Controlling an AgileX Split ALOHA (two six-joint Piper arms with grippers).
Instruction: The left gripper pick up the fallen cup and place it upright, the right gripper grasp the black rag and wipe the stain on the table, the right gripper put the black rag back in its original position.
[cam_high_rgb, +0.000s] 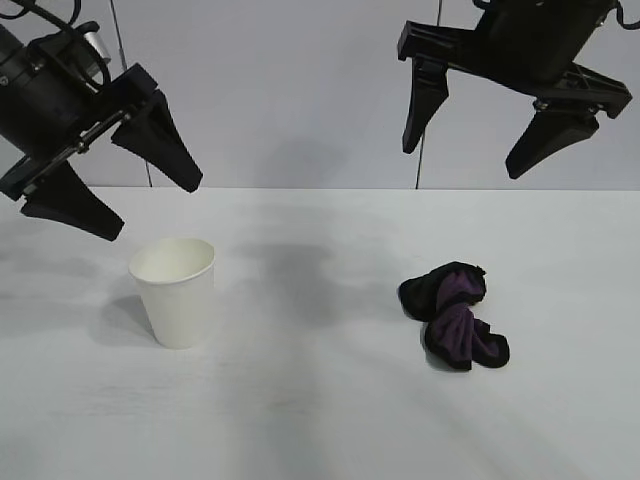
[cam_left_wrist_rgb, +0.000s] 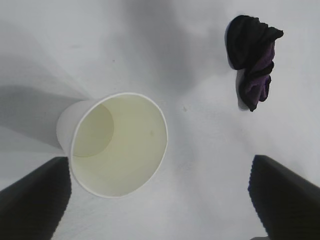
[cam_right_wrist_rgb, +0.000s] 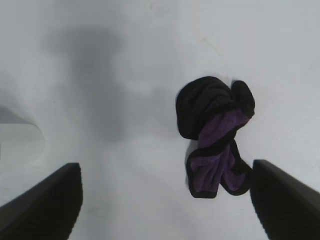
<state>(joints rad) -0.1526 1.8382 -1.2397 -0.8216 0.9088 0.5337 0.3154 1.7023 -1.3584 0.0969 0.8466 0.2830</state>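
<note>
The plain white paper cup (cam_high_rgb: 175, 290) stands upright toward the left edge of the wide white table (cam_high_rgb: 320, 400). Well apart, toward the right edge, the small bunched black rag with purple folds (cam_high_rgb: 456, 314) lies flat. The black left gripper (cam_high_rgb: 112, 180) hangs spread wide and empty above the cup. The black right gripper (cam_high_rgb: 470, 125) hangs wide open and empty above the rag.

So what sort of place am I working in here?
Probably a lab test bench: a bare white table against a plain panelled wall, with only a cup and a rag under the open left gripper and right gripper.
</note>
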